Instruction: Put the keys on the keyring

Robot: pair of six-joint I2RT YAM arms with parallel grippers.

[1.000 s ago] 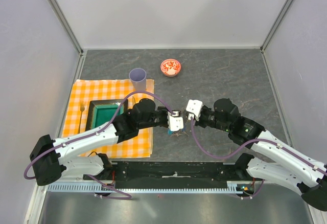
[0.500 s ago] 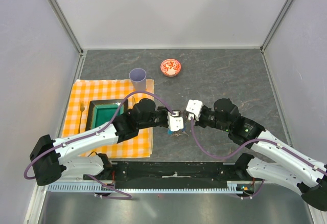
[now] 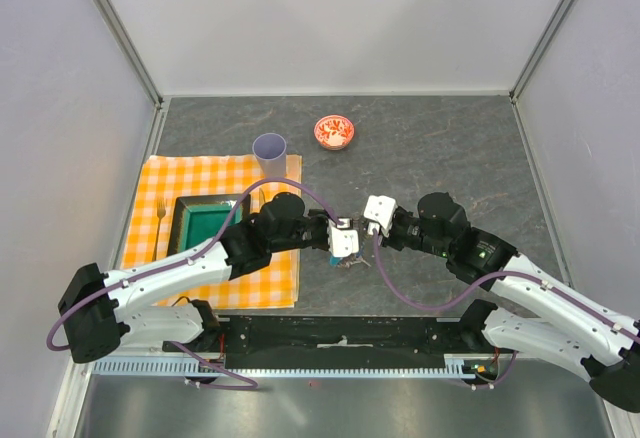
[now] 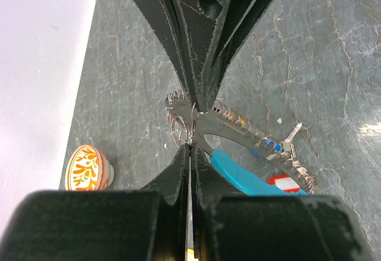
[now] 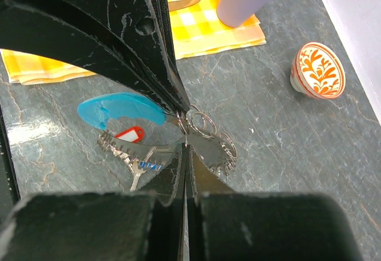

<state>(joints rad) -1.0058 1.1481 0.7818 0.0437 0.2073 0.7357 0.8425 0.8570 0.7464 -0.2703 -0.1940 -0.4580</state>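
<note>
Both grippers meet tip to tip well above the grey table. My left gripper [image 3: 346, 242] [image 4: 191, 145] is shut on a thin silvery key with a yellow tag showing deep between its fingers. The key's small split ring [image 4: 178, 133] sticks out at its tips. My right gripper [image 3: 372, 220] [image 5: 186, 148] is shut on a thin metal wire, apparently the keyring's. The keyring's light-blue crescent [image 5: 122, 109] [image 4: 250, 174] hangs in the air at the gripper tips. Keys with a red tag [image 5: 130, 134] and a blue tag [image 5: 149, 165] hang beside it. More small rings [image 5: 205, 123] cluster at the tips.
A red patterned bowl [image 3: 334, 131] stands at the back. A lilac cup [image 3: 269, 150] stands on the corner of an orange checked cloth [image 3: 190, 183]. The cloth also carries a green tray [image 3: 208, 223], a fork [image 3: 160, 220] and a table knife [image 5: 184, 3].
</note>
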